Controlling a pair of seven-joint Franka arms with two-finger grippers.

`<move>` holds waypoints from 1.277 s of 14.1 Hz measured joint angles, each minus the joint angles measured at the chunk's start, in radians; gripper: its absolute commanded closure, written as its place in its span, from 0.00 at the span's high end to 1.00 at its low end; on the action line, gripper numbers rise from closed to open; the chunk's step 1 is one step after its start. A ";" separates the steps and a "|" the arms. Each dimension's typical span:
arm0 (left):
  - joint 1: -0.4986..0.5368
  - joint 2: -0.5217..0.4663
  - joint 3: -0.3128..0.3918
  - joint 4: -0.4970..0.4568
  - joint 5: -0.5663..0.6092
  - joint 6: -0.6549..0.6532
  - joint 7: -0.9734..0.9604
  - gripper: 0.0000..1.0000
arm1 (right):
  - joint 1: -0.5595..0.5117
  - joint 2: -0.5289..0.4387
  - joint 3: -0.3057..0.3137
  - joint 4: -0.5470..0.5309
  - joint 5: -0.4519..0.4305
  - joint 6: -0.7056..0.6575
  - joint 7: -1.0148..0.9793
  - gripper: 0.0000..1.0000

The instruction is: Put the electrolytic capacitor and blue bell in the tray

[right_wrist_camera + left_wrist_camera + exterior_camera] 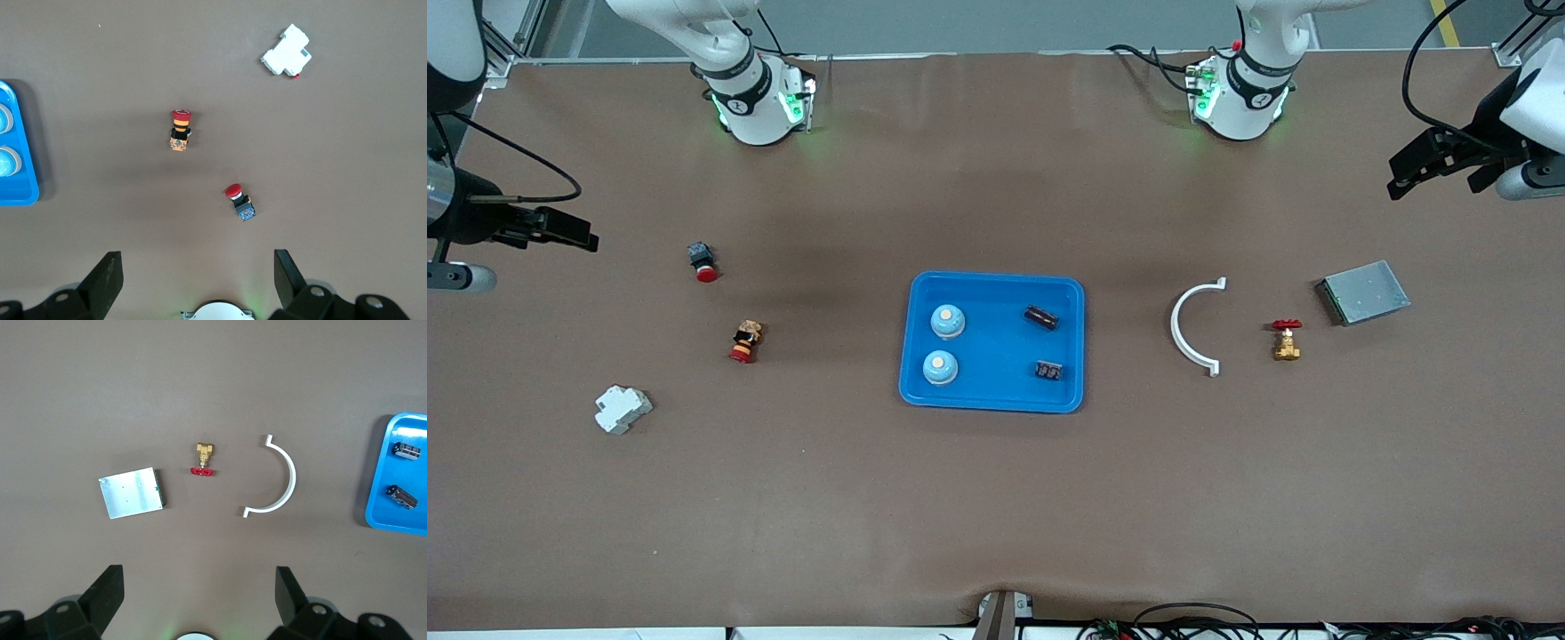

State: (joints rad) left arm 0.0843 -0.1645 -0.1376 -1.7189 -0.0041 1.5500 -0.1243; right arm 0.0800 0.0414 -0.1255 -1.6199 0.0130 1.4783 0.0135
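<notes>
Closest in, the glossy blue plastic tray [996, 391], round-cornered with a raised rim, already holds two domed blue bells [948, 321] and two dark cylindrical capacitors [1041, 317], sitting mid-table well apart from both the left gripper [1440, 160] and right gripper [547, 229], each hovering with fingers spread wide.

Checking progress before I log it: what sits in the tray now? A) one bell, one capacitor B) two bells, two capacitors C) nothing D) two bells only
B: the tray holds two bells and two capacitors.
</notes>
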 measured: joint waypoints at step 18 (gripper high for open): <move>-0.003 0.020 -0.011 0.035 0.000 -0.001 0.000 1.00 | -0.022 -0.009 -0.017 0.005 -0.003 0.017 -0.042 1.00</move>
State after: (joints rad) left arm 0.0809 -0.1450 -0.1490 -1.6836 -0.0041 1.5495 -0.1243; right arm 0.0577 0.0325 -0.1422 -1.6145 0.0099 1.4955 -0.0286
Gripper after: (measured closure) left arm 0.000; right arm 0.000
